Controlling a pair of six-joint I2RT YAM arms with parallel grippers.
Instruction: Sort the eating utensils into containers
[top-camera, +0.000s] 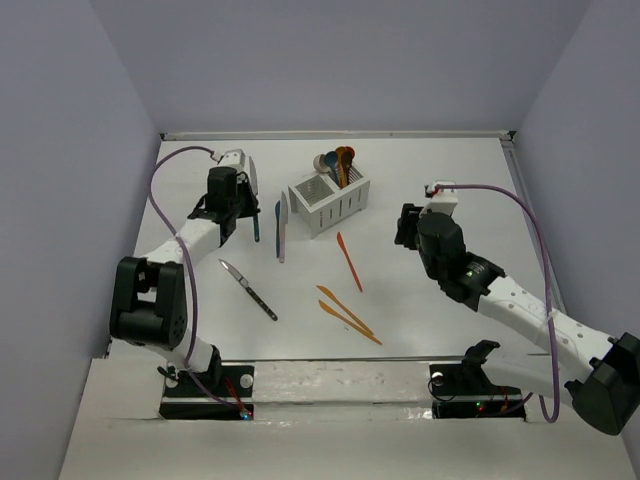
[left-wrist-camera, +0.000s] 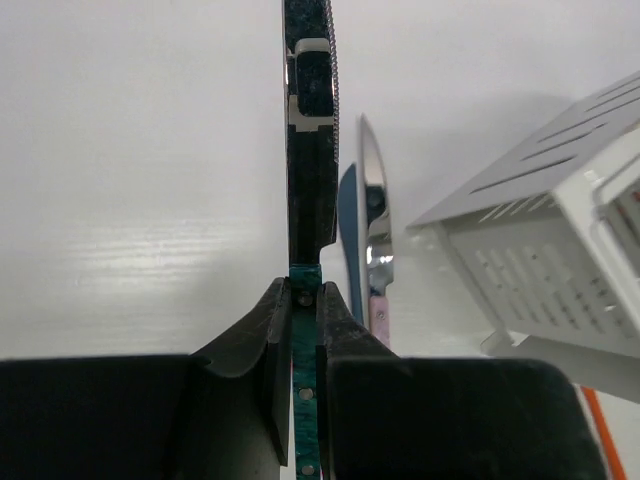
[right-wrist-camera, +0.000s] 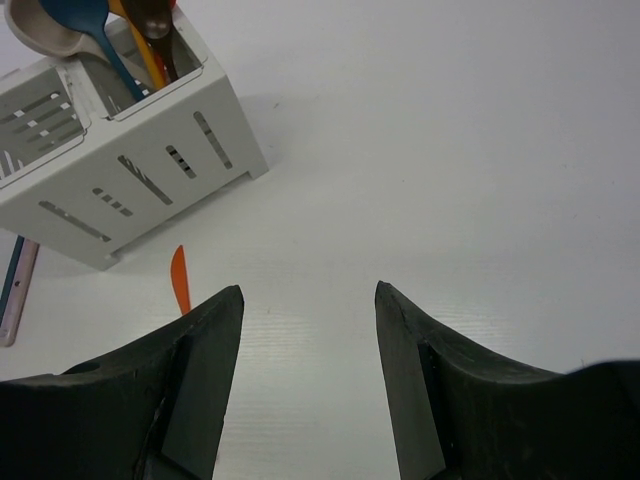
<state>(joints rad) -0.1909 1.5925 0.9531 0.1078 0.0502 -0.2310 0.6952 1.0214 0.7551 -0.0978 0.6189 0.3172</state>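
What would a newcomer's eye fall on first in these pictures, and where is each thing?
The white caddy stands out near the far middle of the table, with a bunch of spoons sticking up from one compartment. The left gripper is shut on a dark teal knife, held over the table left of the caddy. Three orange utensils lie loose in front of the caddy, near the open right gripper.
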